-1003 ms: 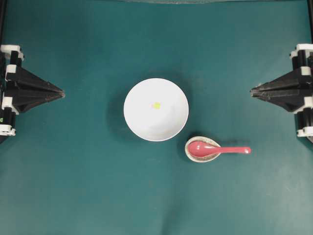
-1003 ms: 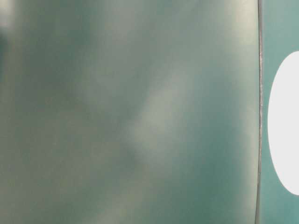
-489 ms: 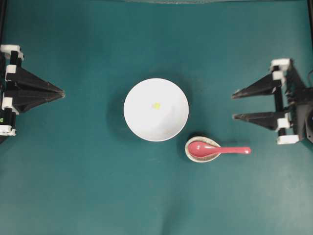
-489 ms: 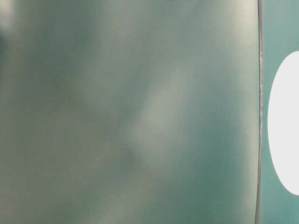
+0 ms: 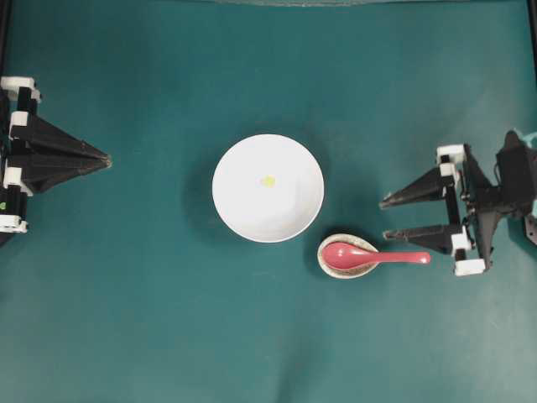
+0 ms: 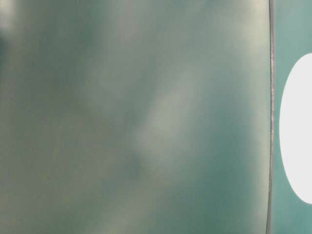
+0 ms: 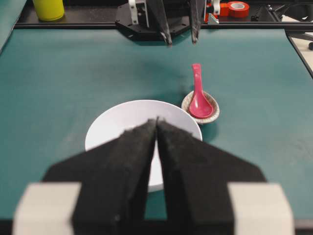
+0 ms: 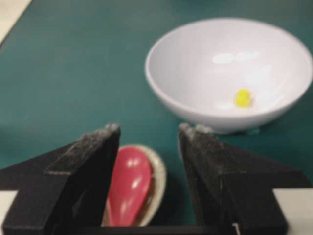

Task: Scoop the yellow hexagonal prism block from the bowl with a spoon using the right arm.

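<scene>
Your right gripper (image 5: 383,219) hangs open, the glossy red-pink spoon's (image 5: 373,257) handle just beside its lower finger.

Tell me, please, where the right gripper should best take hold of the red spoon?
Probably the red spoon by its straight handle, coming from above: the handle juts free beyond the speckled spoon rest toward the open right gripper, while the scoop lies cradled in the rest.

A lab bench: teal mat (image 5: 126,319), black frame rail (image 7: 68,22), tape roll (image 7: 238,8) behind
</scene>
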Available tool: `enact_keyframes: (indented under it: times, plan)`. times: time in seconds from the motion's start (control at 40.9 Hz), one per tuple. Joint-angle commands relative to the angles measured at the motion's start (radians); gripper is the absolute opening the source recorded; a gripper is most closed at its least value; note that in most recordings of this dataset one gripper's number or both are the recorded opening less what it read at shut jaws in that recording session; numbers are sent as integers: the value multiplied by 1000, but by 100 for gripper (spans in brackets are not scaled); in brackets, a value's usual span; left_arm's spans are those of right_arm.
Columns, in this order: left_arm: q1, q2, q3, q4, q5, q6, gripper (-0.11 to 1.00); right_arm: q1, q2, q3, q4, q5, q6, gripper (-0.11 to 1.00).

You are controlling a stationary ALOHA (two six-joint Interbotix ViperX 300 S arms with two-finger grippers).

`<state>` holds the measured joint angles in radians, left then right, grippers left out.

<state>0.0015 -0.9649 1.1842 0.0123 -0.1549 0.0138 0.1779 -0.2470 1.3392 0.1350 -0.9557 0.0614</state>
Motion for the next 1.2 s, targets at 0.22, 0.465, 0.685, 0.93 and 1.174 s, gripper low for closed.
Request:
enact_keyframes:
  times: [0.22,0.465,0.685,0.93,1.174]
  plan:
    - [0,6,-25,5,-5,0,10,132,222,8,138,-221,3,56]
    - [0,6,-25,6,-9,2,10,235,353,-3,253,-298,28,56]
    - [0,6,-25,6,-9,2,10,322,456,-18,337,-370,71,56]
    - [0,6,-25,6,-5,2,10,367,509,-31,399,-379,72,56]
    - [0,6,-25,6,-5,2,10,370,512,-29,407,-365,72,55]
